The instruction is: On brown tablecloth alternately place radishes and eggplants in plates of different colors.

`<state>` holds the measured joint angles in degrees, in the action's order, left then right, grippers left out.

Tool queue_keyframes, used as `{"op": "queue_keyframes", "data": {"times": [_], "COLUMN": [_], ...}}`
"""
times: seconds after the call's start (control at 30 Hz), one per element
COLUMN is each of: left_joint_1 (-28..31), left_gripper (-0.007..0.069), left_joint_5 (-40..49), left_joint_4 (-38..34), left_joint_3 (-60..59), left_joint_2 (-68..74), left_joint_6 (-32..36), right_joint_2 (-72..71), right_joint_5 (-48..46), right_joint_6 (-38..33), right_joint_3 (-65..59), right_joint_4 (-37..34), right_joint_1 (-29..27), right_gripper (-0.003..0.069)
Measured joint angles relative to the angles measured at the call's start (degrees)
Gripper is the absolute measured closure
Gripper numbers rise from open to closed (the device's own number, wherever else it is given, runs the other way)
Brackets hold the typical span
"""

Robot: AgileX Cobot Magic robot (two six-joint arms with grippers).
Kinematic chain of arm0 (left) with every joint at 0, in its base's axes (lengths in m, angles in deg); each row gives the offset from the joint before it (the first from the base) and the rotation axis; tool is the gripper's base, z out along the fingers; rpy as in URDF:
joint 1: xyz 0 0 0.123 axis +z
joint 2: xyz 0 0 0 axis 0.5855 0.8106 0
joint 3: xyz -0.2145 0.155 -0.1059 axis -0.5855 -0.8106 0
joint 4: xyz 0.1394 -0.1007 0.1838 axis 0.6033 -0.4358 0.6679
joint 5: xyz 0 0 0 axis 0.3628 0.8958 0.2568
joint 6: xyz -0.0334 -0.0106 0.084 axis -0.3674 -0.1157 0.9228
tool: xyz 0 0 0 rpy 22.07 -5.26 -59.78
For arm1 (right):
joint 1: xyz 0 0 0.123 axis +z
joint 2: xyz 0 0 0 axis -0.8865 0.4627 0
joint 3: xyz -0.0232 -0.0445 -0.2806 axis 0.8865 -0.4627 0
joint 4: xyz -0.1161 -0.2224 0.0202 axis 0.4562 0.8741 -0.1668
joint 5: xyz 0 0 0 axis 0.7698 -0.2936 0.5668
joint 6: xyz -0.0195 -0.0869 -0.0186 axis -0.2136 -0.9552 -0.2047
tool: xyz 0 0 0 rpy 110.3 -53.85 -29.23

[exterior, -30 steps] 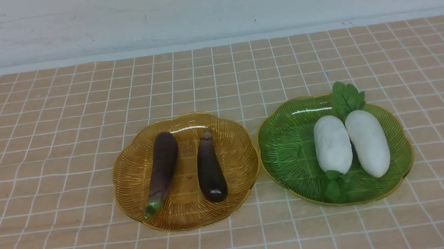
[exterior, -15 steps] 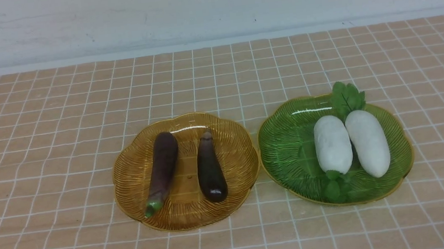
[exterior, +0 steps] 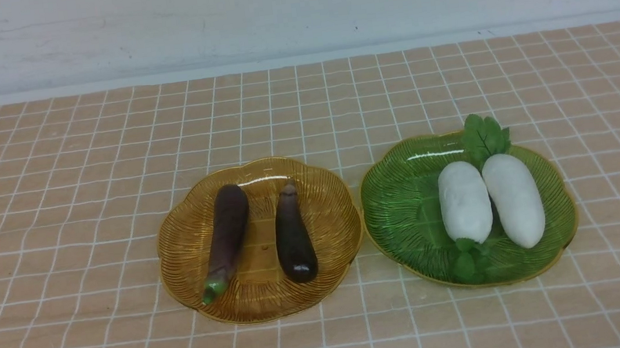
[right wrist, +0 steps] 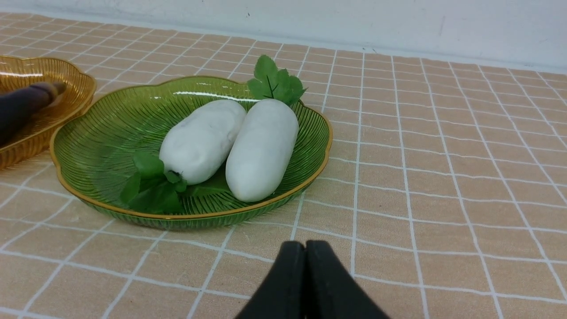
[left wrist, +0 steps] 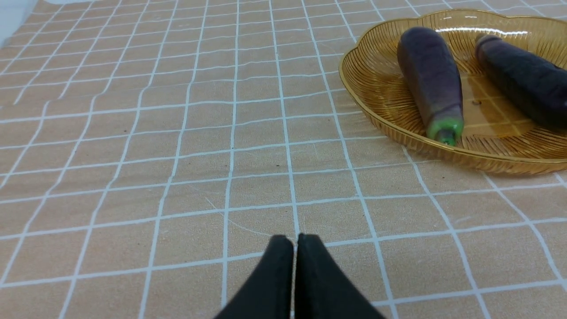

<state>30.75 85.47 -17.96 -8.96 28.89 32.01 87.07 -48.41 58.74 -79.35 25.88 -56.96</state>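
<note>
Both grippers closed, empty; risk, in my judgement: a low pass could clip the protruding leaves, dragging that radish.

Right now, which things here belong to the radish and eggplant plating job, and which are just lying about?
Job:
- two eggplants in the amber plate
- two radishes in the green plate
- brown tablecloth

Lying about:
- nothing I can see
</note>
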Motion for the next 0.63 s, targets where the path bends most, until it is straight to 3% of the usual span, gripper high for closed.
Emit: {"op": "queue_keyframes", "data": {"times": [0.63], "left_joint_1": [0.00], "left_gripper": [0.0628], "left_joint_5": [0.00], "left_joint_4": [0.00], "left_joint_3": [0.00], "left_joint_2": [0.00], "left_joint_6": [0.00], "right_joint_2": [0.00], "right_joint_5": [0.00], "right_joint_6": [0.53], "right_joint_3": [0.00], "right_joint_4": [0.00], "right_joint_1": [0.00], "right_gripper": [0.0674]}}
